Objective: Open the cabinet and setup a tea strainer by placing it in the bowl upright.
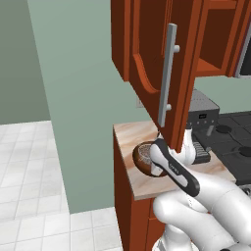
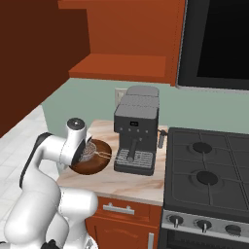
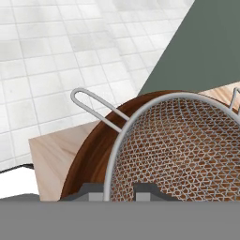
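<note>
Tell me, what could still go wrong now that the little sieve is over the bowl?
1. The gripper is shut on the tea strainer by its rim, above the bowl. Letting go while it is tilted might leave it leaning rather than upright.
2. The bowl sits near the counter edge, so a push could slide it toward the floor.
3. The open cabinet door hangs just above the arm; lifting straight up might hit it.

Lots blocked or cropped here

The arm covers half the bowl (image 1: 143,158) in the left base view; the hand view crops the tea strainer (image 3: 187,150) rim, and the cabinet (image 1: 147,49) door runs off-frame.
</note>
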You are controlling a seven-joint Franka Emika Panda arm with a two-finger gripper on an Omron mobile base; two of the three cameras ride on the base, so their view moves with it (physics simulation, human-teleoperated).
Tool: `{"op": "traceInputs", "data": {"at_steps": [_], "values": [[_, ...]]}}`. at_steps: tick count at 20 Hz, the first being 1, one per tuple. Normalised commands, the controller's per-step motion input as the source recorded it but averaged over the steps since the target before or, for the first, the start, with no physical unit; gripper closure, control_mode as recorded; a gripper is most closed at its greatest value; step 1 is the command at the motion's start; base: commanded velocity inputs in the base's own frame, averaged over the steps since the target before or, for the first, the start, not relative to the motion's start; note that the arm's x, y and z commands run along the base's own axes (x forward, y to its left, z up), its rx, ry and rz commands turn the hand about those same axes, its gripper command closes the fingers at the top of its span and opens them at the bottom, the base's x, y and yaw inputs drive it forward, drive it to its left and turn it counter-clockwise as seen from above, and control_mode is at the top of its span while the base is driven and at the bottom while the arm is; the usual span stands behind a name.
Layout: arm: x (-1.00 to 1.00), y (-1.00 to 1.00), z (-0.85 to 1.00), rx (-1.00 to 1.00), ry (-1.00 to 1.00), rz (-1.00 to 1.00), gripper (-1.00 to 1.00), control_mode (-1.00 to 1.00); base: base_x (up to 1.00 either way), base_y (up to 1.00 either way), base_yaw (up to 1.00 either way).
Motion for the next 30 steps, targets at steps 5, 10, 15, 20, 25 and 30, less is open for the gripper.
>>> {"op": "traceInputs", "data": {"at_steps": [5, 10, 15, 20, 25, 30], "values": [[0.0, 0.0, -0.01, 0.0, 0.0, 0.02, 1.0, -1.0, 0.0, 0.0, 0.0], [0.0, 0.0, 0.0, 0.0, 0.0, 0.0, -1.0, -1.0, 0.0, 0.0, 0.0], [0.0, 0.0, 0.0, 0.0, 0.0, 0.0, -1.0, -1.0, 0.0, 0.0, 0.0], [0.0, 0.0, 0.0, 0.0, 0.0, 0.0, -1.0, -1.0, 0.0, 0.0, 0.0], [0.0, 0.0, 0.0, 0.0, 0.0, 0.0, -1.0, -1.0, 0.0, 0.0, 0.0], [0.0, 0.0, 0.03, 0.0, 0.01, 0.0, -1.0, -1.0, 0.0, 0.0, 0.0]]}}
